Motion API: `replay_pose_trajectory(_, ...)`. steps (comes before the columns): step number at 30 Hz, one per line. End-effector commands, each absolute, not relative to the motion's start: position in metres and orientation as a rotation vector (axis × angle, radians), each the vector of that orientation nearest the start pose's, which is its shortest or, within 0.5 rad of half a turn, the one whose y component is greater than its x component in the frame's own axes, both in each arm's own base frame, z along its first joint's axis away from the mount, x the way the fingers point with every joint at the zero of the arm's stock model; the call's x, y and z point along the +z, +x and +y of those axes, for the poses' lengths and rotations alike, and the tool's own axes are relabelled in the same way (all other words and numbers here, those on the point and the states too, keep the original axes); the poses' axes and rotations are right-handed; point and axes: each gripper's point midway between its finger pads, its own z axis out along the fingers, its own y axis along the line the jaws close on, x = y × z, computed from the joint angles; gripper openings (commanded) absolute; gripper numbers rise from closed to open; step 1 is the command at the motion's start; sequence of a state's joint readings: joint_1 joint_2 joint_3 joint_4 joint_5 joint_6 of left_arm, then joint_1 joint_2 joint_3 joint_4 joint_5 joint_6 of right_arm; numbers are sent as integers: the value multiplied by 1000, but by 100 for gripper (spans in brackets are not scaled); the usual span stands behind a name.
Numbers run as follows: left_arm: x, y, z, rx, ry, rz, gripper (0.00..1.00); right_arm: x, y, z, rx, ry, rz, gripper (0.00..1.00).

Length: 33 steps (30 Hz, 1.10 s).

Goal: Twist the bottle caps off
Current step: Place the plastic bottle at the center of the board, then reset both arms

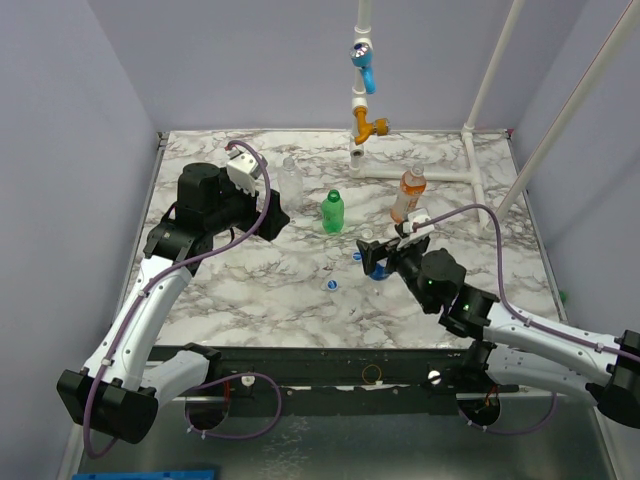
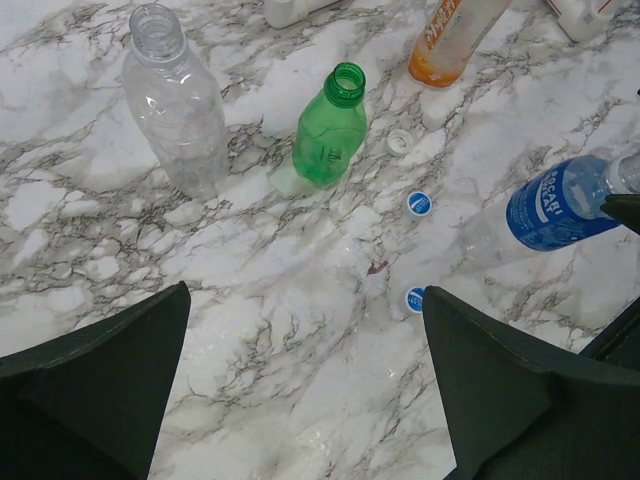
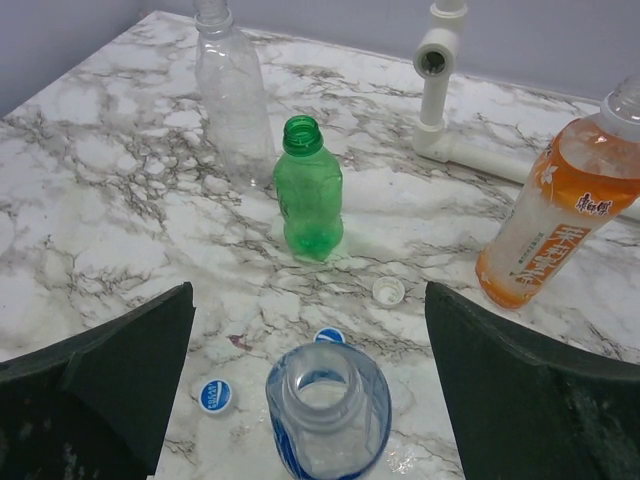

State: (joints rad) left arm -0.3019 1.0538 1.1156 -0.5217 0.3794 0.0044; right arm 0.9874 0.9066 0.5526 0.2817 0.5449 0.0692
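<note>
Left gripper [image 2: 305, 300] spread wide, empty, above table [image 2: 90, 250]. Right gripper [image 3: 309, 290] wide astride open blue-label bottle [image 3: 328, 415]. Three loose caps [image 3: 388, 291] lying just beyond it; orange bottle [image 3: 545, 230] seemingly capped. Risks toppling blue-label bottle if swung sideways.

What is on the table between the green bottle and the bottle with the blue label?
Two loose caps, a white cap and a blue-topped cap, lie between the green bottle and the blue-label bottle, clearest in the left wrist view.

On the marble table [image 1: 260, 290] stands a white pipe [image 1: 362, 100] with a blue fitting [image 1: 365, 68] above an orange fitting [image 1: 368, 127].
</note>
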Motion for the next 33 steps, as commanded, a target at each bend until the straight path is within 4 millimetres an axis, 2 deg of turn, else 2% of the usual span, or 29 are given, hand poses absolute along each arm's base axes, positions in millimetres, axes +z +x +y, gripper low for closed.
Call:
replay_pose_trajectory(1,280,291,-154,-557,521,1950,99,242,253,227,363,-345,1621,100)
replay_pose_trajectory(10,282,295,-150,-556,480,1959,99,297,254,225,398,-305,1541,100)
replay_pose_trajectory(14,278,296,-143,-559,440,1975,99,312,254,219,383,-277,1526,100)
replay_pose_trajectory(16,275,297,-137,-559,420,1983,99,320,256,210,359,-234,1525,100)
replay_pose_trajectory(20,272,311,-110,-549,334,1992,98,332,267,172,250,-68,1504,100)
replay_pose_trajectory(22,269,325,-88,-533,268,1992,98,326,283,148,193,32,1529,100)
replay_pose_trajectory(23,267,335,-71,-511,218,1991,99,322,292,138,192,75,1548,100)
replay_pose_trajectory(25,262,352,-48,-479,141,1968,99,306,315,113,204,179,1607,100)
replay_pose_trajectory(26,256,358,-38,-467,105,1966,99,298,328,94,211,255,1631,100)
replay_pose_trajectory(29,231,366,-27,-439,72,1957,98,261,357,45,158,440,1705,100)
replay_pose_trajectory(32,199,370,-19,-390,30,1937,99,244,369,8,2,569,1605,100)
replay_pose_trajectory(33,182,369,-17,-374,27,1950,99,240,370,0,-43,576,1558,100)
